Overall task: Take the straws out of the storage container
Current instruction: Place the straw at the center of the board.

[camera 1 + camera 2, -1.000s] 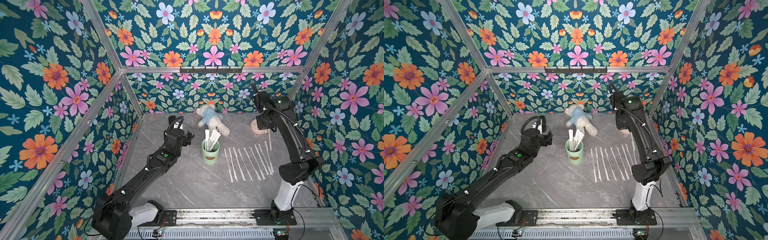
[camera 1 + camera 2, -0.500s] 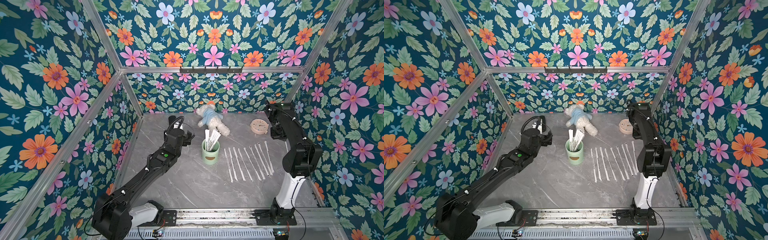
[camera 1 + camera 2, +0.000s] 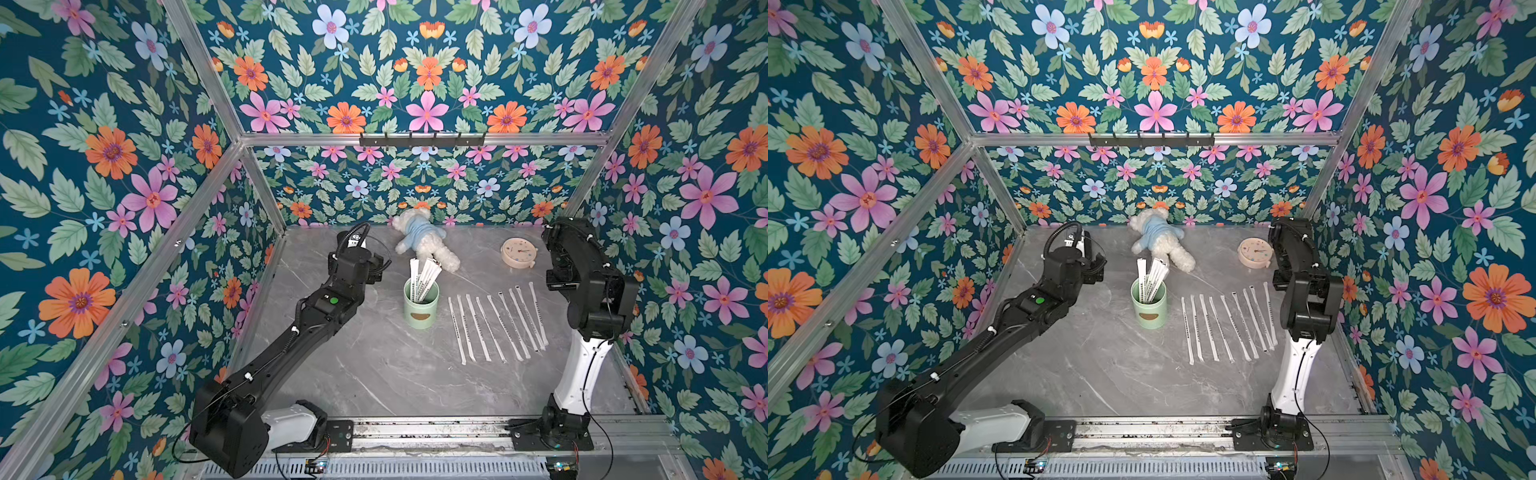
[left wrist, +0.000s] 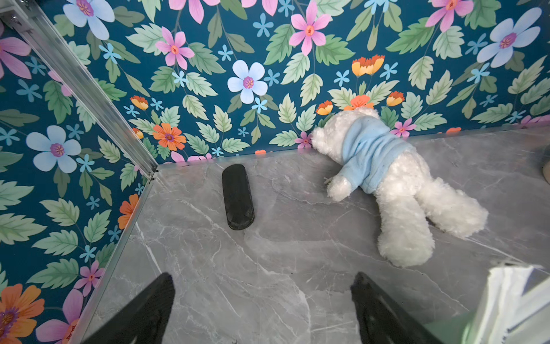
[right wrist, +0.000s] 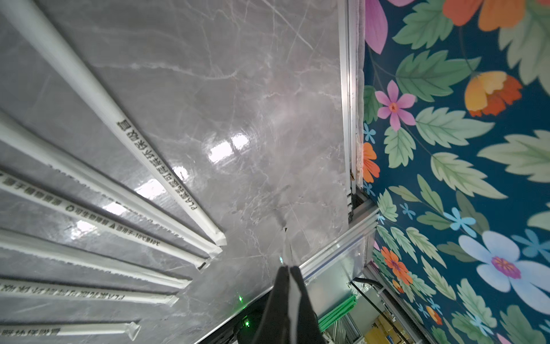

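Hovering spread and empty over the counter (image 4: pixel 268 268), the left fingers (image 4: pixel 140 315) have the cup (image 3: pixel 420 307) just beside them, with several straws (image 3: pixel 424 276) standing tilted in it. The right fingers (image 5: pixel 285 300) are pressed together, holding a straw, near the ends of a row (image 3: pixel 496 324) of straws lying flat.

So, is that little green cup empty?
No, several white wrapped straws stand in the green cup, leaning out over its rim.
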`<state>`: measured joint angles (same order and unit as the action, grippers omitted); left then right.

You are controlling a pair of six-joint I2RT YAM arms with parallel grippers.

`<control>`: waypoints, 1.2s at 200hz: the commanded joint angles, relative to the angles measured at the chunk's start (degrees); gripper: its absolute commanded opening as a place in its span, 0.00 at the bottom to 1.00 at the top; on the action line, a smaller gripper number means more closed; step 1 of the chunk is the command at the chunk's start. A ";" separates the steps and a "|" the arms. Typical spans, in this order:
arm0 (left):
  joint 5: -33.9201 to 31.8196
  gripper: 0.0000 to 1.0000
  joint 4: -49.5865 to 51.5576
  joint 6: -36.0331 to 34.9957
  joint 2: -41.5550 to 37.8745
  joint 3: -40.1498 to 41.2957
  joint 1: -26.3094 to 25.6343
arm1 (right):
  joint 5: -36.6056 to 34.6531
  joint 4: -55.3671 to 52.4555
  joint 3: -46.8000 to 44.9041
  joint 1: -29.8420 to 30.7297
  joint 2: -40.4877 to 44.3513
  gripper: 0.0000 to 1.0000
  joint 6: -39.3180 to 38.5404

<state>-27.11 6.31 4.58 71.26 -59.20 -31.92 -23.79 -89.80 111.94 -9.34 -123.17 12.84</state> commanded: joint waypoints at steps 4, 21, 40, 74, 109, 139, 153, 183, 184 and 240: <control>-2.42 0.95 1.49 0.95 -0.32 -0.85 -0.02 | 1.55 -0.25 3.02 -1.32 -2.84 0.02 -2.44; -2.90 0.95 1.85 1.03 -0.04 -1.48 -0.03 | 1.82 -0.03 5.01 -1.64 -5.04 0.03 -3.15; -3.26 0.95 2.32 1.46 0.72 -2.25 0.01 | 2.09 0.35 7.05 -1.64 -7.40 0.04 -3.85; -3.47 0.95 3.35 2.94 1.84 -3.80 -0.03 | 2.91 0.24 10.71 -1.95 -10.65 0.06 -4.73; -3.98 0.95 3.89 3.63 2.30 -5.18 -0.09 | 4.14 -0.26 13.96 -2.81 -13.33 0.07 -5.36; -4.18 0.95 3.98 4.10 2.56 -5.66 -0.14 | 4.85 -0.80 16.41 -3.53 -15.01 0.09 -5.80; -3.88 0.95 4.07 4.46 2.56 -5.75 -0.08 | 4.98 -0.86 17.07 -3.68 -15.43 0.10 -6.06; -3.30 0.95 4.07 5.39 2.29 -5.77 -0.15 | 5.77 -0.55 17.19 -3.98 -15.77 0.12 -6.42; -3.30 0.95 4.07 5.37 2.30 -5.76 -0.15 | 5.77 -0.55 17.18 -4.00 -15.78 0.12 -6.42; -2.53 0.95 4.07 6.23 2.21 -5.32 -0.14 | 6.90 0.34 17.11 -3.96 -15.03 0.21 -6.42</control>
<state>-29.80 10.31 9.96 73.76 -64.64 -31.99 -17.98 -88.75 128.86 -13.30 -138.76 6.94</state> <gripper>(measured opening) 0.948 0.193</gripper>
